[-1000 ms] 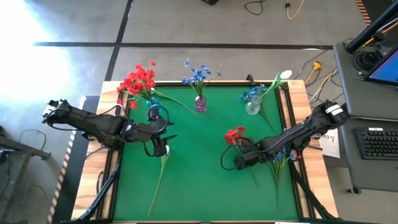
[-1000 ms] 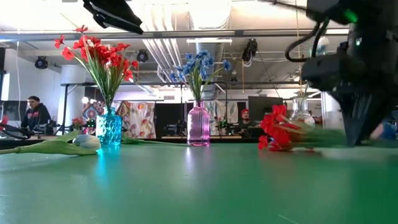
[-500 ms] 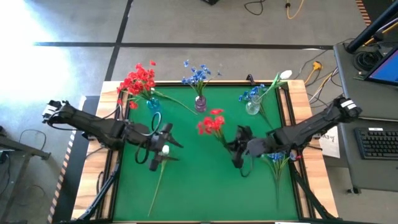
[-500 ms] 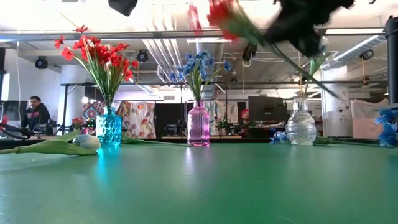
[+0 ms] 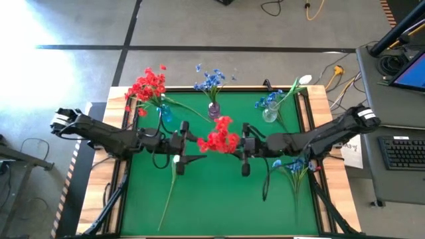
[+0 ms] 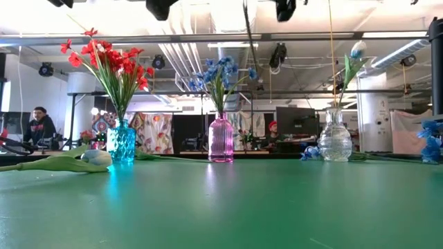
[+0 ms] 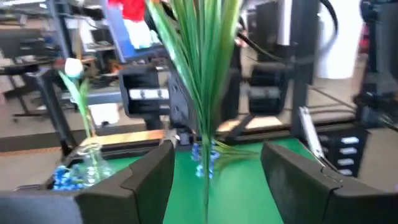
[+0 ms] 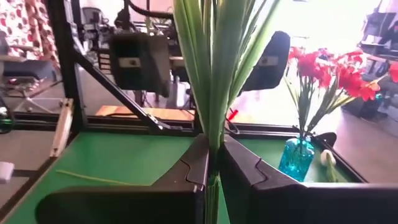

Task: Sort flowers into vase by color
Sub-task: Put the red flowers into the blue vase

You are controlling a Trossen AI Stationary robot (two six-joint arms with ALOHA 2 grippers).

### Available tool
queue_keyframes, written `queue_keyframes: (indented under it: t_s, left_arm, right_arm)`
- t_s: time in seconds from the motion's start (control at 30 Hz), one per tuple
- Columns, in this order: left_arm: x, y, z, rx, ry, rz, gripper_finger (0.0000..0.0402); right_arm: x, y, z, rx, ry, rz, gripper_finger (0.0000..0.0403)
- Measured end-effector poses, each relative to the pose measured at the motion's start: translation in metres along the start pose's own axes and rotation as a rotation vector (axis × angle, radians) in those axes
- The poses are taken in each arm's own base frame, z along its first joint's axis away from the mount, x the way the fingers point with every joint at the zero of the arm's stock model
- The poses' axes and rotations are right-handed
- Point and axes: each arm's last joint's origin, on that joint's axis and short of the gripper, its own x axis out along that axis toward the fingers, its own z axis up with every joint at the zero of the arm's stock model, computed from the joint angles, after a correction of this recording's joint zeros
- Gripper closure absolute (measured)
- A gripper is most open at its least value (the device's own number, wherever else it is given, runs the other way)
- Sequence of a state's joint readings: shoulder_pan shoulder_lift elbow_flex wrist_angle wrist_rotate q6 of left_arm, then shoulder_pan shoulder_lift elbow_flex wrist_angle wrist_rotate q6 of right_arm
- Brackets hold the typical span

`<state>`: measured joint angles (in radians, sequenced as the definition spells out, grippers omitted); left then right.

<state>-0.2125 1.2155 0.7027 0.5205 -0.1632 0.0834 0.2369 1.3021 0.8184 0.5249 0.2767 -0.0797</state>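
Right gripper (image 5: 244,147), at frame centre, is clamped on the red clustered artificial flower (image 5: 218,135), held above the green table mat (image 5: 219,199). Left gripper (image 5: 180,143) faces it, fingers parted around nothing, left of centre.

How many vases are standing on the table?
3, all along the far edge: a teal vase with red flowers at the left, a pink vase with blue ones in the middle, and a clear vase at the right.

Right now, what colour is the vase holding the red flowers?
Teal blue glass: the vase under the red flowers, clearest in the low view.
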Motion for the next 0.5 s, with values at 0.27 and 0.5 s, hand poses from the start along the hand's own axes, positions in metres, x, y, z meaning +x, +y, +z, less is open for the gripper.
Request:
queue_keyframes:
  t_s: [0.27, 0.5]
  left_arm:
    - [0.017, 0.003, -0.003, -0.016, -0.118, 0.041, 0.0147]
    - [0.03, 0.008, -0.009, -0.021, -0.117, 0.066, 0.0145]
  right_arm:
    - [0.021, -0.007, -0.009, -0.007, 0.034, -0.015, 0.0383]
    - [0.032, -0.004, -0.007, -0.018, 0.035, -0.015, 0.0383]
